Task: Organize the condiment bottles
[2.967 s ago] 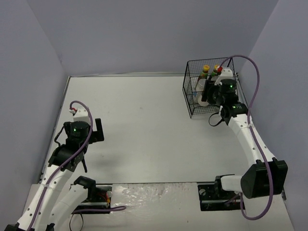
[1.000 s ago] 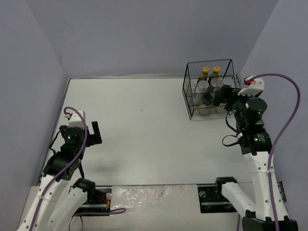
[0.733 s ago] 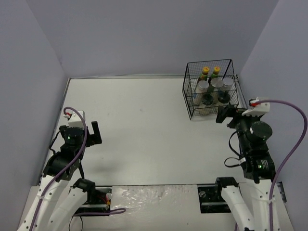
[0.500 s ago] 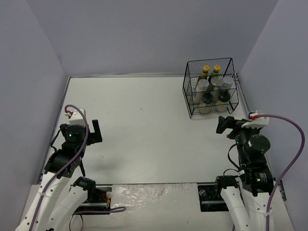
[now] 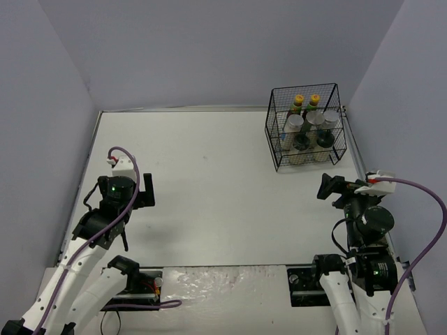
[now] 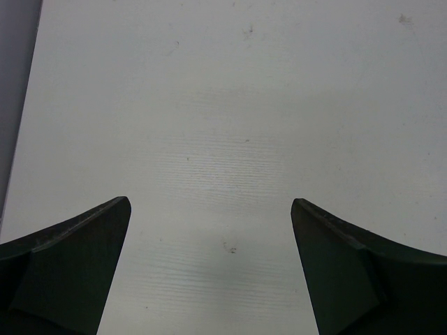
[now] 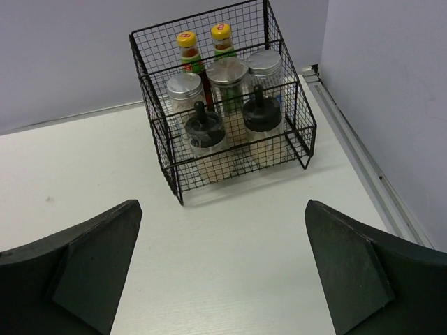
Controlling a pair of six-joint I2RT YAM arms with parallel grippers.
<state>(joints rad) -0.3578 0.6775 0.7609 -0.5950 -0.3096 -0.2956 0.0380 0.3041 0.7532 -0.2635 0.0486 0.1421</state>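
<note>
All seven condiment bottles stand inside the black wire basket (image 5: 273, 139) at the far right of the table. Two dark sauce bottles with yellow caps (image 7: 186, 40) are at the back. Three silver-lidded jars (image 7: 227, 72) are in the middle row, and two clear shakers with black caps (image 7: 204, 126) are in front. The bottles also show in the top view (image 5: 313, 118). My right gripper (image 7: 222, 204) is open and empty, hovering over the table in front of the basket (image 7: 155, 105); it also shows in the top view (image 5: 328, 187). My left gripper (image 6: 210, 202) is open and empty over bare table at the left (image 5: 145, 190).
Grey walls close in the white table (image 5: 209, 181) at the back and both sides. A metal rail (image 7: 363, 167) runs along the table's right edge beside the basket. The arm bases and cables sit at the near edge.
</note>
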